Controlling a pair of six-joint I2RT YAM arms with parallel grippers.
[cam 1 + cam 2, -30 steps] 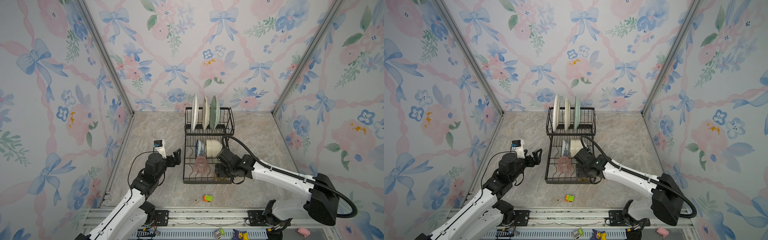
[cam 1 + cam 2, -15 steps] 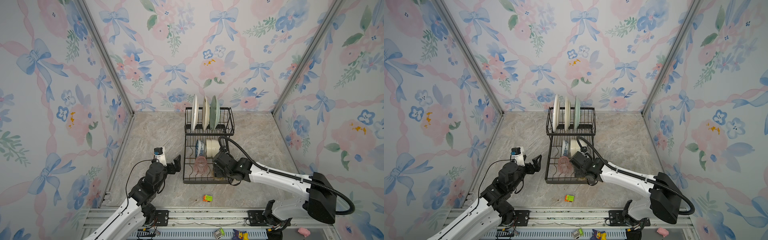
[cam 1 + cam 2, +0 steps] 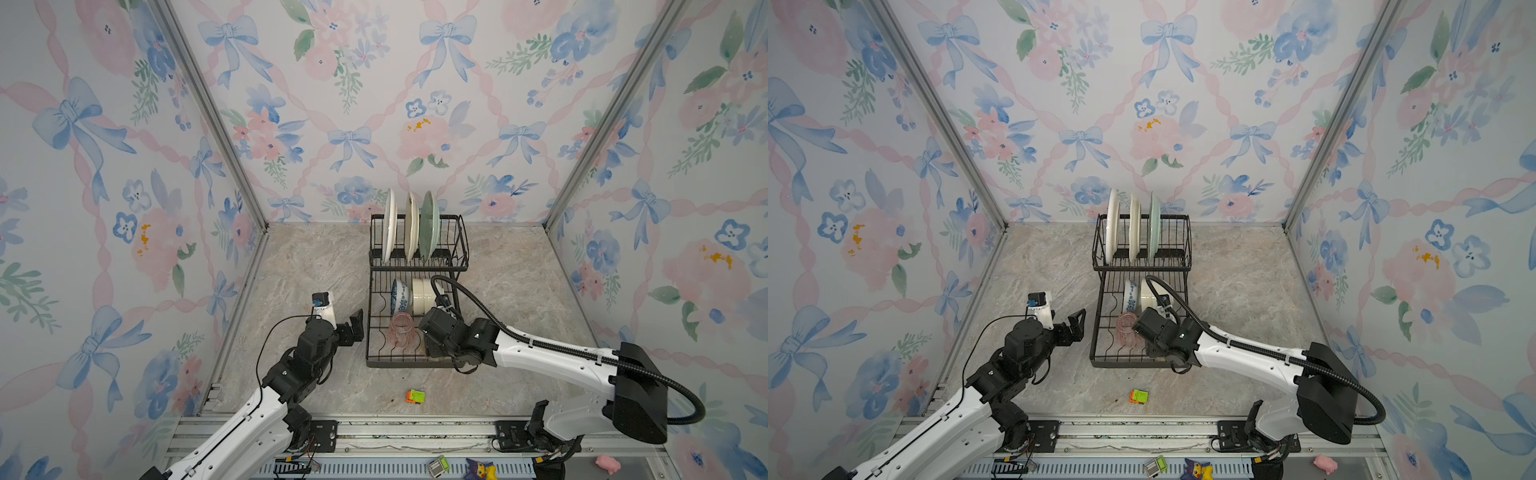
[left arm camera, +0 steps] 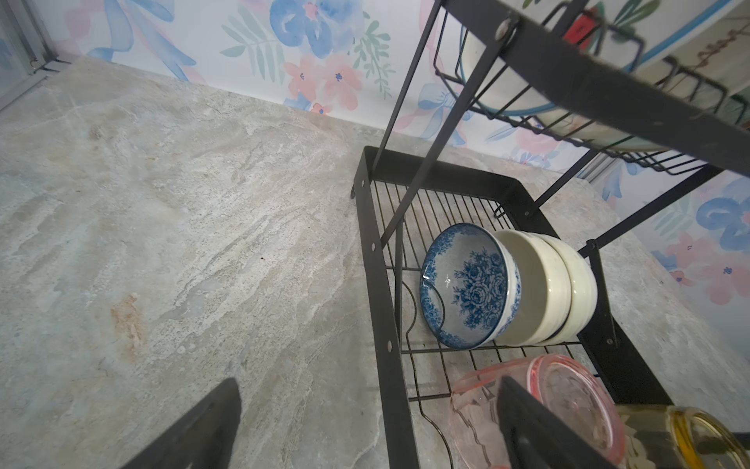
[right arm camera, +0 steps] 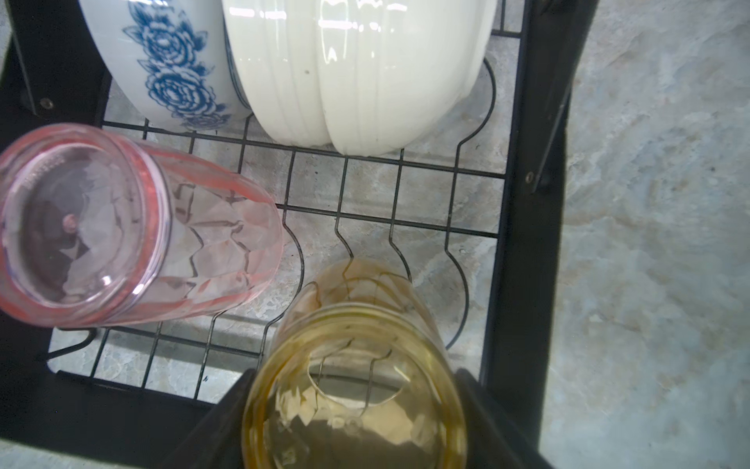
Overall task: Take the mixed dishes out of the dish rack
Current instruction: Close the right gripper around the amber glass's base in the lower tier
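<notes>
The black wire dish rack (image 3: pixel 460 266) holds three plates upright in its upper basket: white (image 3: pixel 389 226), cream (image 3: pixel 411 226) and pale green (image 3: pixel 428 226). On its lower tray (image 5: pixel 523 203) a blue-patterned bowl (image 4: pixel 466 284) leans against a white bowl (image 4: pixel 548 288). In front of them a pink tumbler (image 5: pixel 121 231) stands upside down. My right gripper (image 5: pixel 353 375) reaches into the tray, shut on the amber tumbler (image 5: pixel 353 390) with a finger pressed on each side. In both top views the arm hides that tumbler. My left gripper (image 3: pixel 353 328) hangs open just outside the rack's left edge.
A small orange-green toy block (image 3: pixel 415 396) lies on the marble floor in front of the rack. Flowered walls close in the left, back and right. A metal rail (image 3: pixel 415 428) with the arm bases runs along the front edge.
My right gripper has barely moved, but its jaws have narrowed onto the amber tumbler. My left arm has dropped lower and shifted slightly nearer the front, still open.
</notes>
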